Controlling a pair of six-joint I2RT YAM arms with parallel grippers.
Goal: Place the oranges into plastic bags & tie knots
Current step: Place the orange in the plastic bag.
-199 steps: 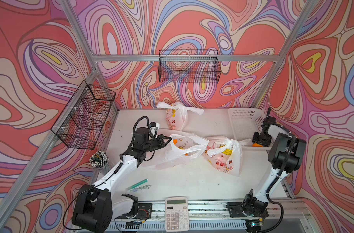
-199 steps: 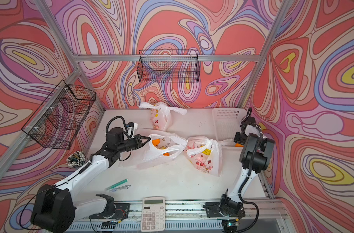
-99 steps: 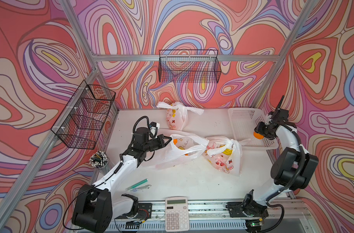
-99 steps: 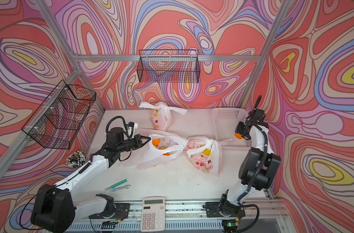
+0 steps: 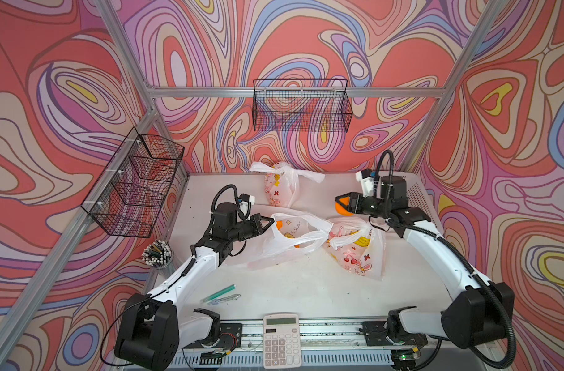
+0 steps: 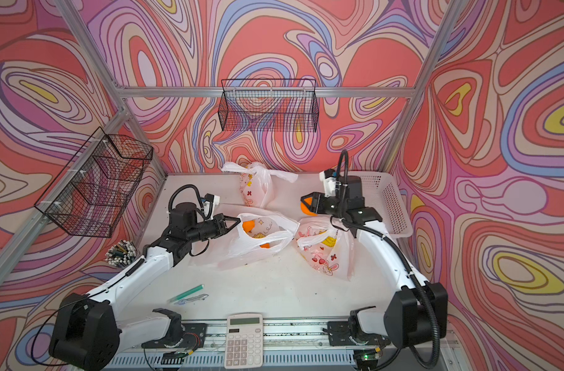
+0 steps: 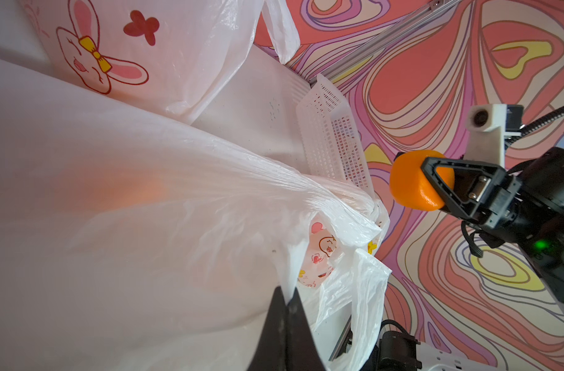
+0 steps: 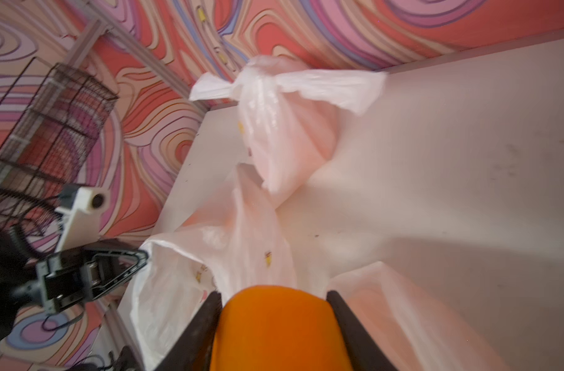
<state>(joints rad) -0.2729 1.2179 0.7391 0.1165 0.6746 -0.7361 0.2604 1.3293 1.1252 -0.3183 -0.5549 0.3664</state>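
Plastic open bag [image 5: 274, 249] lies on the bench [image 5: 306, 289], its rim pinched tight by the left hand [image 5: 271, 221]; the right hand [image 5: 341, 205] clamps an orange [image 5: 341, 210] in the air just beside that bag.

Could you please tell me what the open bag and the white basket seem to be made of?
The open bag: thin translucent plastic film, slightly glossy; it wrinkles and an orange tint shows through. The white basket: apparently rigid moulded plastic, matte, with regular perforated walls.
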